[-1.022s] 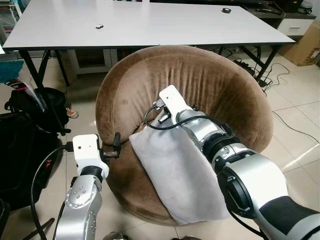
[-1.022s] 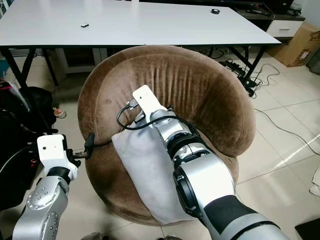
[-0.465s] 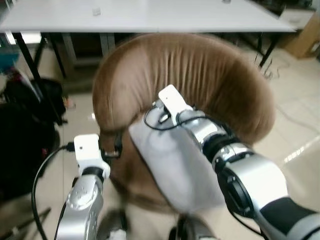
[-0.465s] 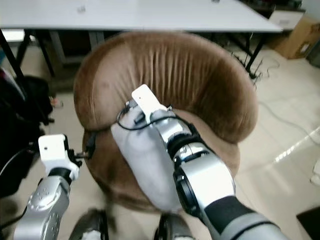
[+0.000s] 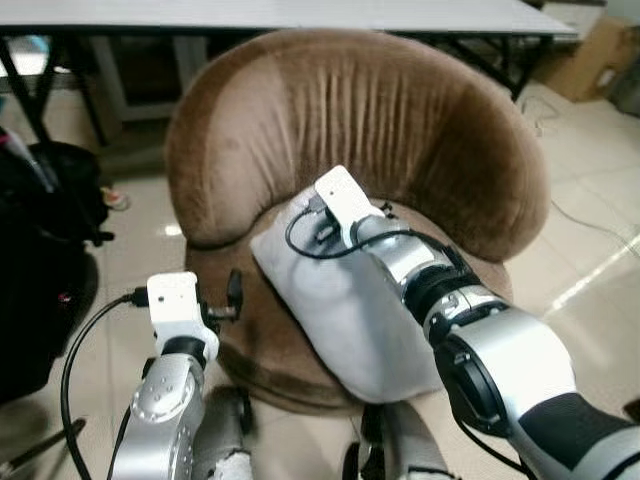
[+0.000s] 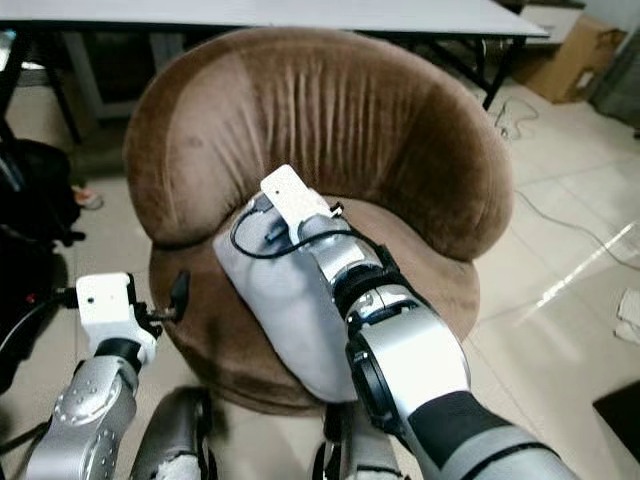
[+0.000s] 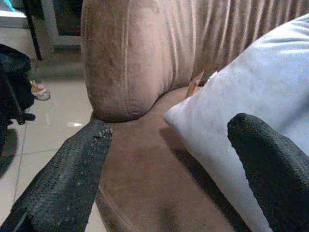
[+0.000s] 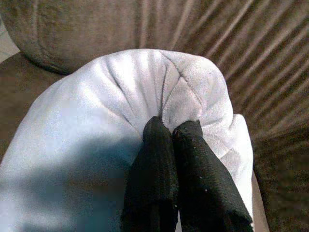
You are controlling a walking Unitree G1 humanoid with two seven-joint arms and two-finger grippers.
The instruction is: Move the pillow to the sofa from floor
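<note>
Brown velvet covers the round tub-shaped sofa (image 5: 400, 120), the largest thing before the robot, with a high curved back and a circular seat. Behind it stands a long white table (image 5: 300, 14) on dark legs, over a floor of pale glossy tiles (image 5: 590, 250). A black bag (image 5: 40, 260) sits on the floor to the sofa's left, and a cardboard box (image 5: 590, 60) stands far off to the right.

The pale grey rectangular fabric pillow (image 5: 335, 300) lies across the sofa seat, its upper end near the foot of the backrest and its lower end reaching over the seat's front edge. The silver right arm stretches over it, and the right gripper (image 8: 173, 133) has its two black fingers pressed together on a pinch of the pillow's puckered top end, the fabric gathering in folds around the tips.

The left gripper (image 7: 169, 140) hovers just beside the sofa's left front edge, its fingers (image 7: 72, 164) spread wide apart with nothing between them; through the gap appear the seat, the rounded end of the backrest and a corner of the pillow. A small brown tag-like scrap (image 7: 194, 83) shows by that corner.
</note>
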